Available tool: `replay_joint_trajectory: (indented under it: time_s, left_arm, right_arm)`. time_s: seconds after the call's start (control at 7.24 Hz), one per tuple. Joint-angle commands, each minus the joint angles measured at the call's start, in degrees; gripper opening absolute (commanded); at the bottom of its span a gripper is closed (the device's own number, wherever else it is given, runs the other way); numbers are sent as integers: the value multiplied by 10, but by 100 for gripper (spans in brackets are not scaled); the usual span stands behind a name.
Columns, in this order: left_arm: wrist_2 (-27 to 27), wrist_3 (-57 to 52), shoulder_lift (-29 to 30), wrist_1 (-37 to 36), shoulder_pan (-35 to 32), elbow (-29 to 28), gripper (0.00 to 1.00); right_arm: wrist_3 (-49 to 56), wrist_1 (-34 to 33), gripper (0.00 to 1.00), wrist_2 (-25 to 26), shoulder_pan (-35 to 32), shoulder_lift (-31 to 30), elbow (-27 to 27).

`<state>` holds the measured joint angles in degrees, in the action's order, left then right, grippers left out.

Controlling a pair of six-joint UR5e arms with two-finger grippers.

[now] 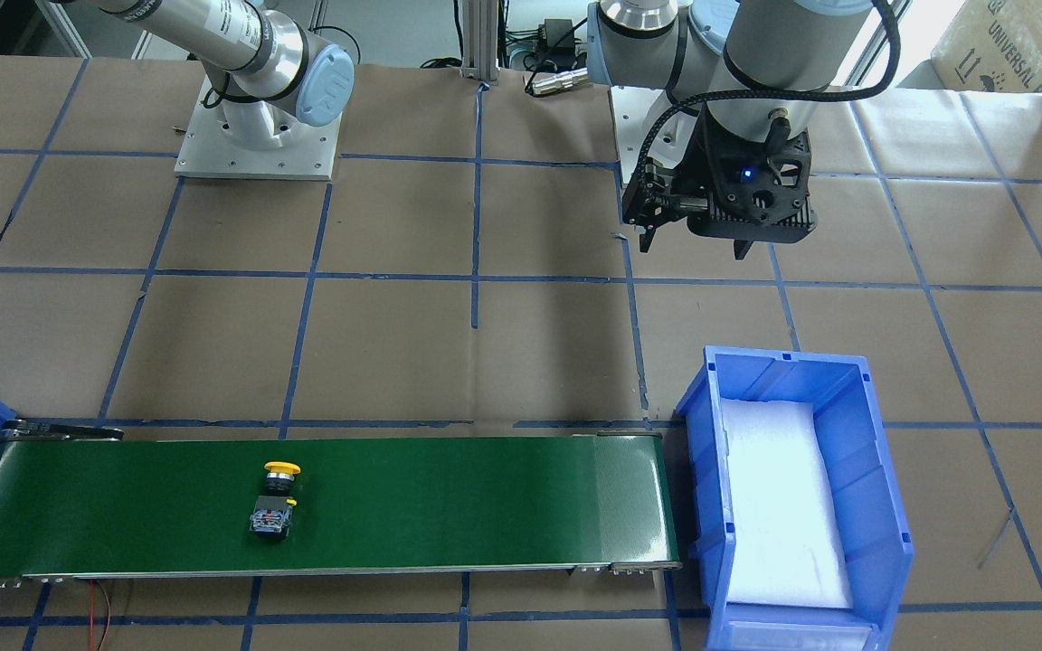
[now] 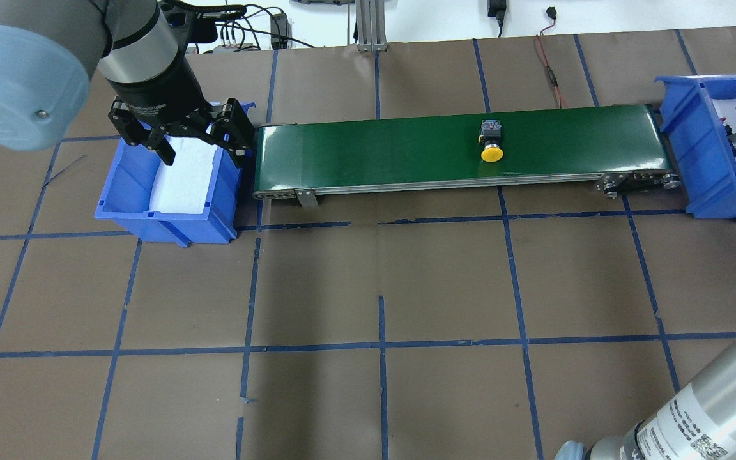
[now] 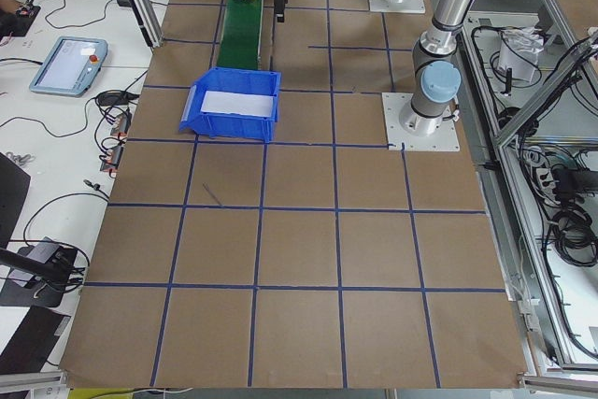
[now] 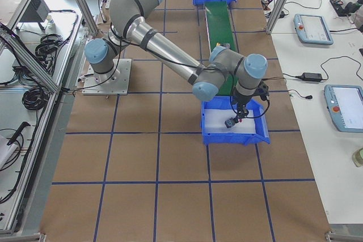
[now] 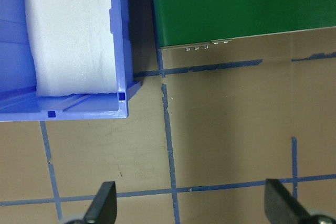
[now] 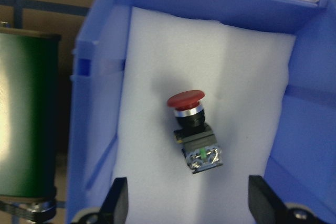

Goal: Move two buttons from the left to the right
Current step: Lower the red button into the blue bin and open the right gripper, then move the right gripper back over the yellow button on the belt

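The yellow button (image 2: 491,142) lies on its side on the green conveyor belt (image 2: 406,150), right of the belt's middle; it also shows in the front view (image 1: 277,497). The red button (image 6: 191,129) lies on the white foam inside the right blue bin (image 2: 703,172). My right gripper (image 6: 189,205) is open and empty, moving well above the red button. My left gripper (image 2: 199,144) is open and empty. It hangs high over the brown table on the robot's side of the left blue bin (image 1: 883,506), and its fingers (image 5: 105,205) frame bare table.
The left bin holds only white foam (image 1: 779,506). The belt runs between the two bins. Blue tape lines grid the brown table (image 2: 381,287). Red wires (image 2: 550,70) lie behind the belt's right part.
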<state>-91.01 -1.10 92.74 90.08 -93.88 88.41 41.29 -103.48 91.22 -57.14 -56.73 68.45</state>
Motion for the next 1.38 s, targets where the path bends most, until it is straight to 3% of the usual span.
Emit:
replay_joint_trajectory:
  time_s: [0.0,0.28,0.55,0.69,0.97,1.24]
  left_arm:
    - [0,0,0,0,0,0,100]
    - [0,0,0,0,0,1,100]
    - [0,-1,0,0,0,1,100]
    - [0,0,0,0,0,1,100]
    - [0,-1,0,0,1,1,100]
    - [0,-1,-1,0,1,0,100]
  right_arm:
    - [-36,90,100,2,-62,-58,-11]
    - [-83,102,100,2,-152,-63,7]
    - [-163,87,100,-7,-229,-67,68]
    - [-214,45,100,-8,-238,-67,73]
    - [-231,29,100,-13,-256,-57,102]
    - [-276,-76,100,-18,-289,-36,127]
